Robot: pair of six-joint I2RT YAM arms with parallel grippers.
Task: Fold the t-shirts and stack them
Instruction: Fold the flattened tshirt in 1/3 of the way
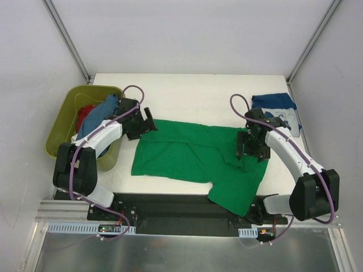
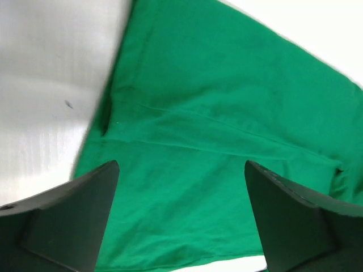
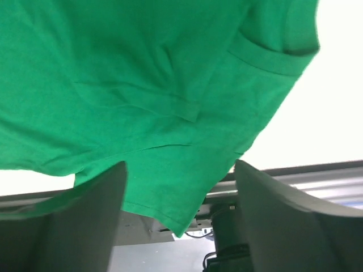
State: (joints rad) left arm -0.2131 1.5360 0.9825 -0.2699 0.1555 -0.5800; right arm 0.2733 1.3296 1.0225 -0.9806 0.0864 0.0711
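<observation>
A bright green t-shirt point(image 1: 187, 156) lies spread across the middle of the white table, one corner drooping over the front edge. My left gripper point(image 1: 150, 123) hovers open at its upper left corner. In the left wrist view the green t-shirt point(image 2: 215, 113) lies flat below the left gripper point(image 2: 181, 165), which holds nothing. My right gripper point(image 1: 251, 153) stands open above the shirt's right part. The right wrist view has the right gripper point(image 3: 180, 164) empty over the green t-shirt point(image 3: 142, 85). A folded navy t-shirt point(image 1: 278, 107) with white print lies at the back right.
An olive-green tub point(image 1: 59, 133) stands at the table's left edge, with a blue shirt point(image 1: 101, 113) and a red shirt point(image 1: 85, 116) bunched inside. The black rail point(image 1: 170, 207) with both arm bases runs along the front edge. White walls enclose the table.
</observation>
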